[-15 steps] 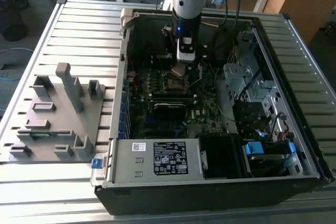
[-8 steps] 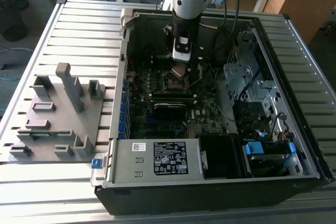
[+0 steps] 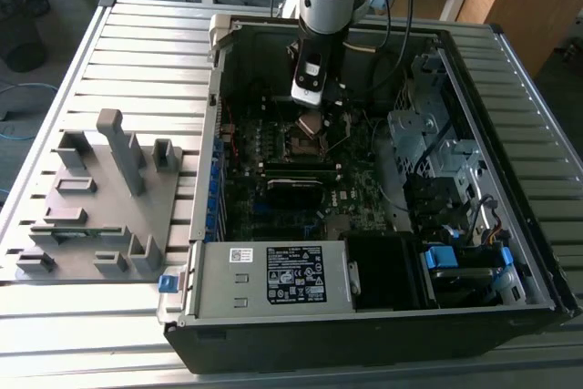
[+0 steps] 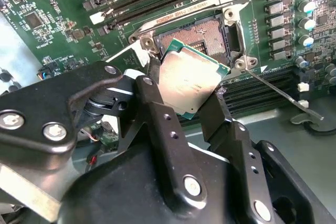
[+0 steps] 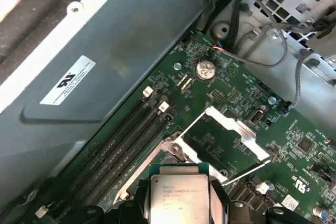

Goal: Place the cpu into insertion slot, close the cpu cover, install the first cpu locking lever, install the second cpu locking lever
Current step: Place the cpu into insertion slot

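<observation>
Gripper [image 4: 185, 87] state?
— Clamped on cpu [image 4: 193, 76]; fingers [image 4: 153, 77] press two opposite edges.
Cpu's place?
— Held over slot [image 4: 202, 34], inside the case; cover [image 5: 239, 129] swung open beside it.

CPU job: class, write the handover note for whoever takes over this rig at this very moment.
End effector: shut on the chip, which is tilted over the socket and not seated.
Cover: swung open.
One lever: unlatched, sticking out from the socket's corner.
Done: the chip is gripped and at the socket.
Left: seating the chip, closing the cover, locking both levers.
</observation>
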Available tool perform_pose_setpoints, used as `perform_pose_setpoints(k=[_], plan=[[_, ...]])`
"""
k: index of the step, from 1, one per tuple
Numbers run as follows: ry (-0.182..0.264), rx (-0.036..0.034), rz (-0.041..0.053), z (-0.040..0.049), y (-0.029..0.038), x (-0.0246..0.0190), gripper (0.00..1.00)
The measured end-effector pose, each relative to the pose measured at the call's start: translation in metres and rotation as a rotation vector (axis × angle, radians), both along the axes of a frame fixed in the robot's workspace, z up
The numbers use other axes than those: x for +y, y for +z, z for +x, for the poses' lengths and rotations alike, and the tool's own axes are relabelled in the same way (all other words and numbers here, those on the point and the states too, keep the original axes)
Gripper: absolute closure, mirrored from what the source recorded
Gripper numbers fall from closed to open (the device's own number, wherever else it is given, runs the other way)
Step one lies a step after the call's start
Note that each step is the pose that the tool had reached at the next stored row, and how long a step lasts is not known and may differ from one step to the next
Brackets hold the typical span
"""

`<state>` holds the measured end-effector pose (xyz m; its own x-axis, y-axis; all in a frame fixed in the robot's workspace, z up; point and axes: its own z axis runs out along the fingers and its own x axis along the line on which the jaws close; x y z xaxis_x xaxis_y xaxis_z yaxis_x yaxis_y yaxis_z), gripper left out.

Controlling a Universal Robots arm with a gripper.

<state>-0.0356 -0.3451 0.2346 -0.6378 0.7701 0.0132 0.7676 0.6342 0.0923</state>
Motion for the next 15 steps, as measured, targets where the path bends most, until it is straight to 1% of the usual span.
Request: perform_pose_setpoints(k=[4,6,9,15], plan=[[-0.001,-0.0001,-0.0001,0.0,0.0,0.0001,0.46],[-0.014,-0.0001,-0.0001,0.0,-0.0002,0.0001,0.46],[-0.06,-0.0001,-0.0001,-0.0002,-0.0004,0.0001,0.46],[-0.17,-0.0001,0.0,-0.0002,-0.0011,0.0001,0.46]])
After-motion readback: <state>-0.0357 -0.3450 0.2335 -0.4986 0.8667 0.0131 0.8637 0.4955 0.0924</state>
